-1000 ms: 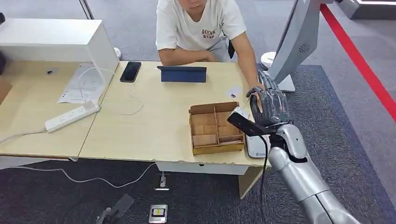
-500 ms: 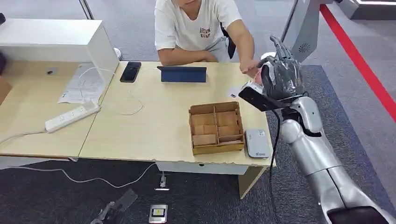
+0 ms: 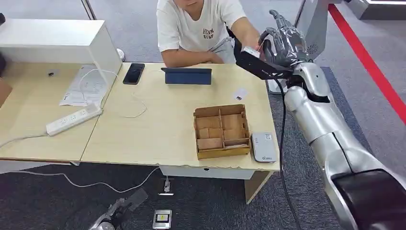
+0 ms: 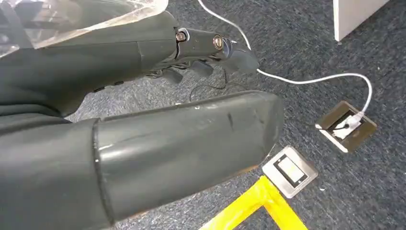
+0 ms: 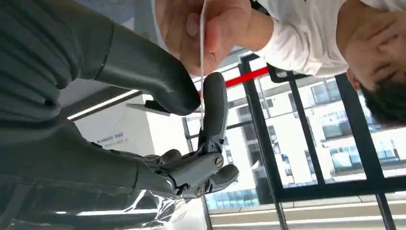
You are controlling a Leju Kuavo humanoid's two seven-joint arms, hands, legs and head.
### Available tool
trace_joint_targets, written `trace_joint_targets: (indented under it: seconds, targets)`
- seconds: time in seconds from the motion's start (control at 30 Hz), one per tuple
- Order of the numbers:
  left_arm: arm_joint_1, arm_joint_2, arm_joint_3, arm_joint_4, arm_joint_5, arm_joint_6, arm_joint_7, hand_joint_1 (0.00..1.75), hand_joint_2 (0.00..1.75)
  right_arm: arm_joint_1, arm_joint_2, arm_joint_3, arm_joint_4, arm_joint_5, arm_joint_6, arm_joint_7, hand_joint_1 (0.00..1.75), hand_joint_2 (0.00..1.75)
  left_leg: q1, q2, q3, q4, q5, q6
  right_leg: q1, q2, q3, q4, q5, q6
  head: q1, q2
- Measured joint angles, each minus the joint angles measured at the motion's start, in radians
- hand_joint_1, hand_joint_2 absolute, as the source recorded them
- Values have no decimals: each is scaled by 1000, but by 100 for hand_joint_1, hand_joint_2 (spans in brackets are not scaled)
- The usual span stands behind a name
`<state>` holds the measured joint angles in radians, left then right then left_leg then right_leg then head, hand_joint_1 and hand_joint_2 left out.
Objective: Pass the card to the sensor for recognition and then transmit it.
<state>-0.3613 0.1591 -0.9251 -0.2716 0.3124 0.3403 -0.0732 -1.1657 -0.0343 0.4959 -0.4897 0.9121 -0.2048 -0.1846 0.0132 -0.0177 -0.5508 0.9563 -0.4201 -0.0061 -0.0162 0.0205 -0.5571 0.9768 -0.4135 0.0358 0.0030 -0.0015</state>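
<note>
So my right hand (image 3: 286, 44) is up high past the far right corner of the pale wooden worktop (image 3: 158, 124), pinching the thin white card (image 5: 202, 57) edge-on between my thick grey thumb and one dark finger, other fingers curled lower down. The person in the white t-shirt (image 3: 201, 26) sitting across from me has their hand (image 5: 201, 28) on the same card, fingers clamped on its other end, so we're both holding it. Down on the worktop there's the open brown cardboard divider box (image 3: 221, 131), and just beside it, near the front edge, the flat white-and-grey sensor pad (image 3: 264, 146). My left hand (image 4: 158, 139) hangs over dark grey carpet (image 4: 311, 52) with nothing in it, and its fingers are partly curled.
</note>
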Motion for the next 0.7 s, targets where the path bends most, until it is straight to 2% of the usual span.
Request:
trace_joint_targets:
  seconds: [0.13,0.17,0.2,0.3,0.33,0.7]
  targets:
    - [-3,0,-2,-3,3,0,3,0,0,-12,23,6,50,10,8,10,175,175,0,0,0,0,0,0,0,0,0,0,0,0,0,0]
    - [-2,0,-3,-3,4,0,3,0,0,-13,29,8,64,13,9,12,147,175,0,0,0,0,0,0,0,0,0,0,0,0,0,0]
    - [-2,0,-3,-3,5,0,1,0,0,-14,33,9,70,13,9,12,0,175,0,0,0,0,0,0,0,0,0,0,0,0,0,0]
    - [10,0,-3,-6,12,24,-32,0,0,-13,40,14,85,9,3,13,0,175,0,0,0,0,0,0,0,0,0,0,0,0,0,0]
    - [16,-1,-4,-6,14,28,-37,0,0,-13,42,15,90,9,-2,14,0,0,0,0,0,0,0,0,0,0,0,0,0,0,-1,0]
    - [24,-9,-6,-6,-10,40,-33,0,0,-13,34,20,130,4,-75,-2,0,0,0,0,0,0,0,0,0,0,0,0,0,0,0,0]
